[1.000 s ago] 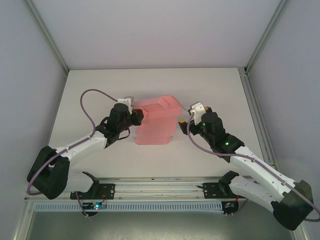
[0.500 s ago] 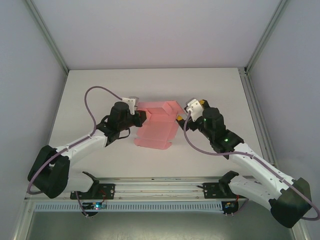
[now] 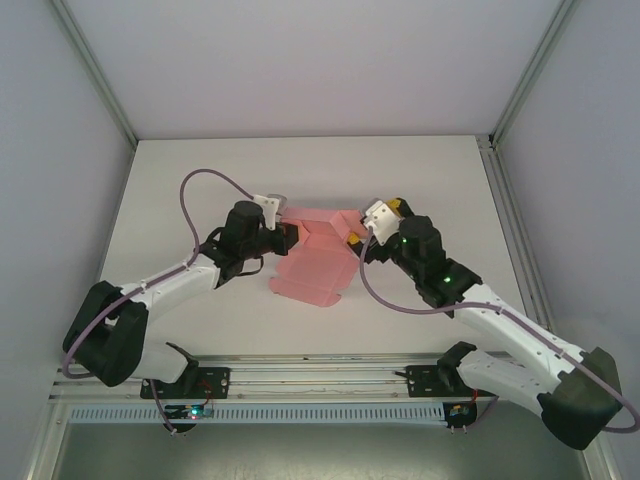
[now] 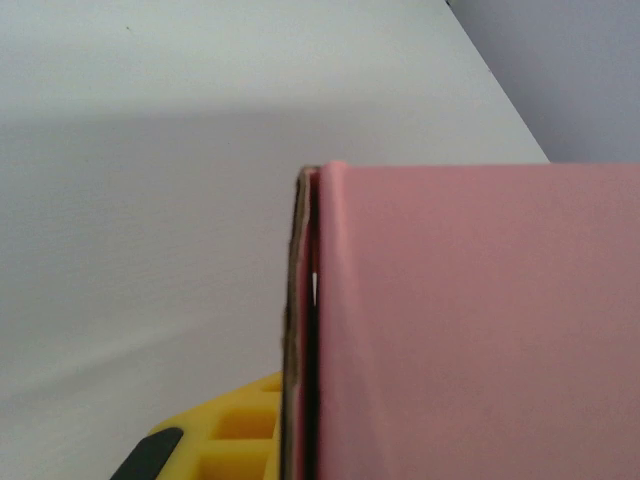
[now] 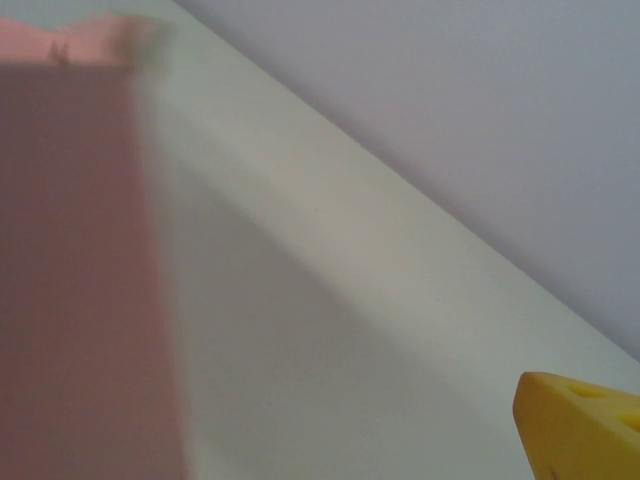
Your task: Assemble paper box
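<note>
The paper box point(image 3: 312, 262) is a pink die-cut sheet, half folded, held up over mid-table by my left gripper, with raised walls at its far end. My left gripper point(image 3: 287, 238) is at the box's left wall. In the left wrist view a doubled pink card edge point(image 4: 305, 330) stands upright against my yellow finger point(image 4: 225, 440), and the pink panel point(image 4: 480, 330) hides the other finger. My right gripper point(image 3: 359, 241) sits at the box's right end. In its wrist view a blurred pink wall point(image 5: 80, 270) is at the left, far from the yellow fingertip point(image 5: 585, 425), with bare table between.
The white table point(image 3: 200, 170) is walled by pale panels on three sides, with metal posts at the corners. An aluminium rail point(image 3: 320, 378) carrying the arm bases runs along the near edge. A purple cable point(image 3: 205, 185) loops above the left arm.
My right gripper has moved left up to the box's right end. My left gripper has shifted slightly right, and the pink sheet has turned and folded in a little between them.
</note>
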Tool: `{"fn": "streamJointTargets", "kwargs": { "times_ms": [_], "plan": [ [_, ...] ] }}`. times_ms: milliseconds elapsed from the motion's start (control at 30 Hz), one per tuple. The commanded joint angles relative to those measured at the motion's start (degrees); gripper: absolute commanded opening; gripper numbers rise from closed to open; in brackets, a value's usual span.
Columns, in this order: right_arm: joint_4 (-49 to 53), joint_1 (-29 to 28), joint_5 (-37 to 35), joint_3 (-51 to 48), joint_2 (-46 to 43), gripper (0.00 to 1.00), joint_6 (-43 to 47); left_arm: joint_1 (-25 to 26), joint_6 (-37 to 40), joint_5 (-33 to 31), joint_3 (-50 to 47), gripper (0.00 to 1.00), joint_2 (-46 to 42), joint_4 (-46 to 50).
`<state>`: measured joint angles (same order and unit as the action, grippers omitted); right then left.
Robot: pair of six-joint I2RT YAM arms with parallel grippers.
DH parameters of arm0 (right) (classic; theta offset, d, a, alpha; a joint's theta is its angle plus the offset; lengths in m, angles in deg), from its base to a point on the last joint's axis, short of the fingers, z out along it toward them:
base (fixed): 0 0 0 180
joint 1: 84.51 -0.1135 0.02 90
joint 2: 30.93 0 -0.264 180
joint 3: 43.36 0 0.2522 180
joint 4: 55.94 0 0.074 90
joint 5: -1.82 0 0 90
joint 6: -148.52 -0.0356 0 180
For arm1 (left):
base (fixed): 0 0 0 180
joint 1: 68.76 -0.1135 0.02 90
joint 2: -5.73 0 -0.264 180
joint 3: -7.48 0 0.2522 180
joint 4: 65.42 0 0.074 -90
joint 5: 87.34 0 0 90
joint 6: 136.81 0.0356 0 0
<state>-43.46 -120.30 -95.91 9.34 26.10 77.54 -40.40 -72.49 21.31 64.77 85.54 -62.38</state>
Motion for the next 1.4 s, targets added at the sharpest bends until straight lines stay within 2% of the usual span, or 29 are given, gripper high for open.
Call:
{"fn": "streamJointTargets", "kwargs": {
  "times_ms": [0, 233, 367, 567, 733, 833, 933, 1033, 1100, 1167, 1267, 1367],
  "plan": [
    [-2.66, -1.49, 1.57, 0.49, 2.72, 0.98, 0.25, -0.49, -0.48, 2.88, 1.49, 0.00, 0.60, -2.27],
    [-5.14, -4.46, -14.77, 1.73, 10.75, 0.98, 1.94, -0.50, -1.92, 3.05, 1.31, 0.00, 0.26, -2.78],
    [-3.72, -5.76, -18.99, 3.63, 13.69, 0.98, 1.89, -0.50, -2.28, 1.00, 0.82, 0.00, -0.51, -2.55],
    [-0.86, -6.30, -16.96, 4.00, 8.49, 0.98, -1.17, -0.49, -2.54, -4.71, 0.19, 0.00, -1.58, -0.96],
    [4.35, -6.22, -6.53, 1.60, -4.56, 0.98, -5.85, -0.62, -2.56, -6.77, -1.21, 0.00, -2.27, -2.19],
    [8.06, -5.62, -2.73, 0.05, -13.21, 0.98, -12.34, -1.34, -2.88, -7.56, -1.10, 0.00, -2.49, -1.71],
    [11.66, -4.83, 2.64, -1.23, -20.73, 0.98, -14.65, -2.55, -3.40, -6.08, -0.54, 0.00, -2.27, -1.58],
    [11.69, -3.97, -0.33, -2.52, -25.97, 0.98, -16.69, -3.52, -2.45, -1.77, -0.63, 0.00, -2.04, -3.65],
    [13.33, -1.98, -5.16, -1.62, -26.65, 0.98, -18.62, -3.92, -1.09, 1.01, -1.19, 0.00, -2.19, -5.14],
    [16.28, 1.12, -6.21, 0.62, -25.07, 0.97, -19.87, -4.25, 0.23, 4.21, -1.99, 0.00, -2.42, -6.94],
    [20.00, 6.34, 3.68, 4.27, -20.72, 0.90, -19.19, -4.54, 1.52, 9.05, -3.68, 0.00, -3.16, -10.34],
    [20.45, 7.67, 13.40, 6.58, -16.64, 0.81, -18.64, -4.29, 2.59, 11.33, -5.31, 0.00, -3.78, -12.86]
  ]
}}
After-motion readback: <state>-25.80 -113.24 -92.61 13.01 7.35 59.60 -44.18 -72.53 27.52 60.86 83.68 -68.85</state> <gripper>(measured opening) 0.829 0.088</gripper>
